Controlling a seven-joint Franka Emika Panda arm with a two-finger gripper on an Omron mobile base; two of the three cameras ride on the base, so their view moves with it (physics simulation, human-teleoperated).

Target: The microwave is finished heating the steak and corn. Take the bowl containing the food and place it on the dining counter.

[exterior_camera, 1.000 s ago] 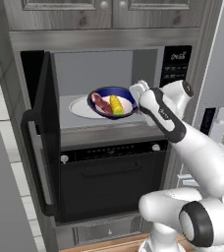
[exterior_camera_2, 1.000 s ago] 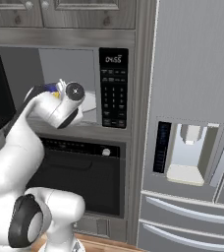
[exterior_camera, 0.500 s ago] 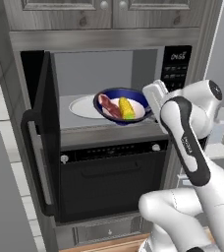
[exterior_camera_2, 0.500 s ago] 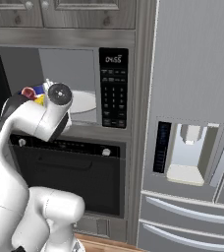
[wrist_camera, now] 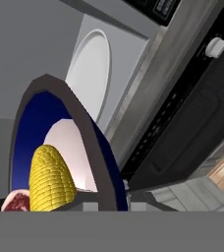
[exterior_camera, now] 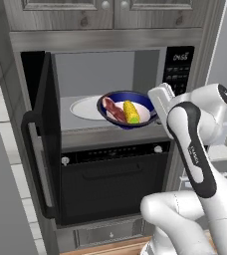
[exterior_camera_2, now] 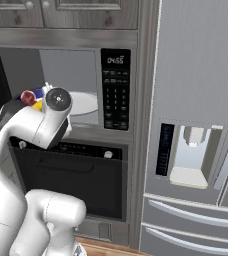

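**A:** Left base view: bowl (exterior_camera: 128, 110) with steak (exterior_camera: 113, 110) and corn (exterior_camera: 131, 111) sits at the microwave (exterior_camera: 105, 94) mouth, tool (exterior_camera: 158, 99) at its right rim.

**B:** Hand view: rim (wrist_camera: 97, 147) runs between the fingers, looks clamped. Stiff, probably slippery. Keep it level.

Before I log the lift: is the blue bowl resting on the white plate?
No, the blue bowl hangs at the microwave's mouth, clear of the white plate.

Claw (exterior_camera: 157, 107) fingertips on either side of bowl (exterior_camera: 141, 101) rim; steak (wrist_camera: 15, 202) partly hidden by gripper body.
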